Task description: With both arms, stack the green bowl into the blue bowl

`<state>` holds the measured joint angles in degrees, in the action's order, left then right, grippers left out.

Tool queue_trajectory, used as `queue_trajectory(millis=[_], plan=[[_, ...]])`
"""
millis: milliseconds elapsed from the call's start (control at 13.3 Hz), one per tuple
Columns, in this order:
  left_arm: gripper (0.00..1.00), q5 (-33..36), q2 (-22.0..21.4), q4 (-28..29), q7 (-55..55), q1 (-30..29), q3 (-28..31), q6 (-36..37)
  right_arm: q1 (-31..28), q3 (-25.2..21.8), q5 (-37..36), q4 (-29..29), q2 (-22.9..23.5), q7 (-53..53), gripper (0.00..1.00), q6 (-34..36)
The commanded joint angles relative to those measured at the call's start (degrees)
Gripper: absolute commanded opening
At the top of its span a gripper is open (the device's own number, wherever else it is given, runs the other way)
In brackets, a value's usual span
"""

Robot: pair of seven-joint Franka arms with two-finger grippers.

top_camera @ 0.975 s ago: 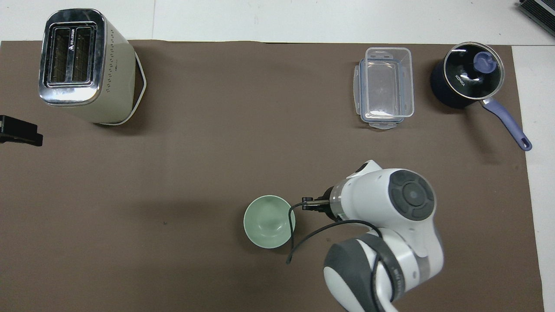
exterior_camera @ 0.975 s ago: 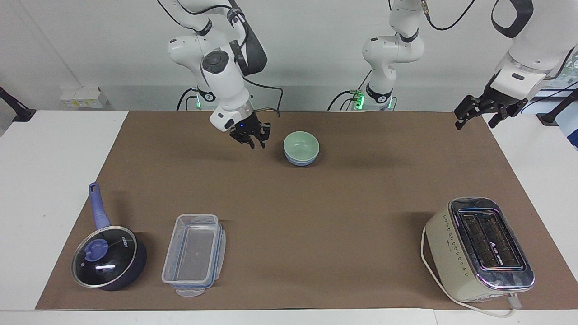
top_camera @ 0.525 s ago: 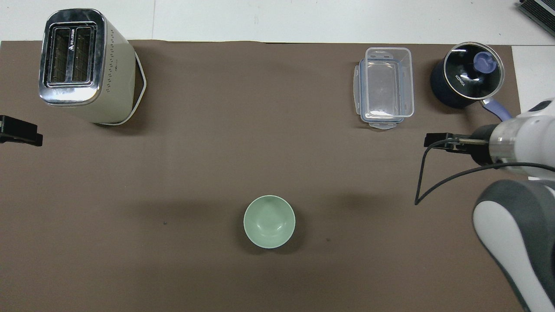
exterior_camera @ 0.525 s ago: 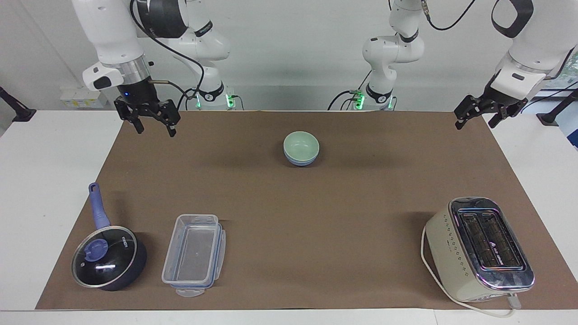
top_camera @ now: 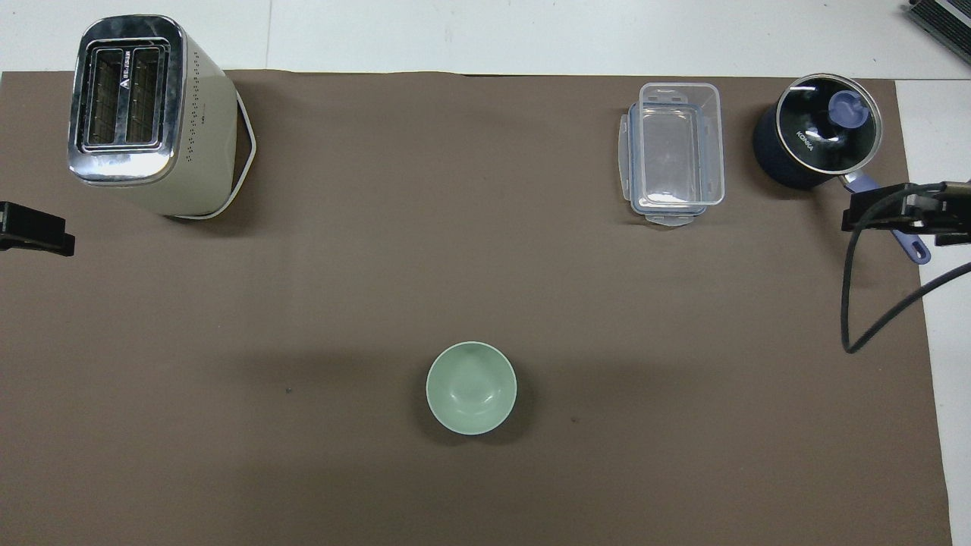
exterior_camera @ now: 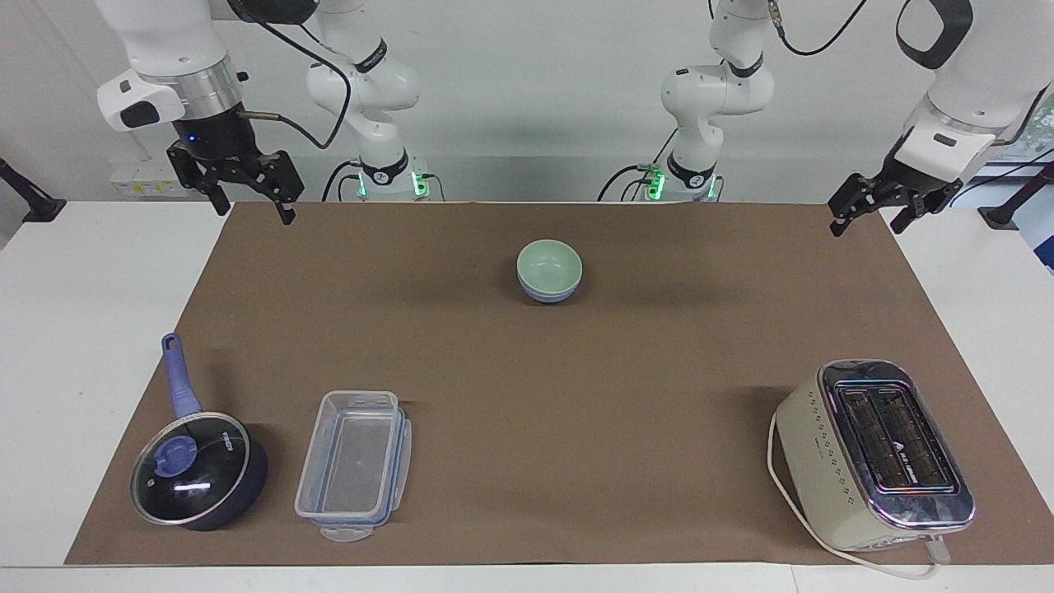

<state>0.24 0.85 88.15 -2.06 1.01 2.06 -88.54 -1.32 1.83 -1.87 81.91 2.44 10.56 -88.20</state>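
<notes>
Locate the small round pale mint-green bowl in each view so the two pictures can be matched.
Facing view: the small round pale mint-green bowl sits in the upper middle of the picture, nested in the light periwinkle-blue bowl.
Overhead view: the same bowl lies in the lower middle; the blue bowl under it is hidden.
Shared landmark: the cream toaster with a chrome top, at the left arm's end of the table, farther from the robots than the bowls.

Right end effector (exterior_camera: pixel 247 191) raised, upper left of the facing frame, fingers apart. Left end effector (exterior_camera: pixel 874 209) raised, upper right, fingers apart, empty.
</notes>
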Motion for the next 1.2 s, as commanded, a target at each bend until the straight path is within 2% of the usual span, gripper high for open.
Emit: queue_trajectory(millis=[0,300,1125], plan=[[1.00,1.1,0.2,-0.9,0.6,-0.1,-0.1,1.2,-0.5,0.9,-1.0,-1.0,0.2,-1.7,1.00,2.1],[1.00,1.1,0.2,-0.9,0.6,-0.1,-0.1,1.2,-0.4,0.9,-0.8,2.0,-2.0,-2.5,1.00,3.6],[1.00,1.1,0.2,-0.9,0.6,-0.1,-0.1,1.2,0.1,0.9,-0.5,4.8,-3.7,-3.0,1.00,3.6]])
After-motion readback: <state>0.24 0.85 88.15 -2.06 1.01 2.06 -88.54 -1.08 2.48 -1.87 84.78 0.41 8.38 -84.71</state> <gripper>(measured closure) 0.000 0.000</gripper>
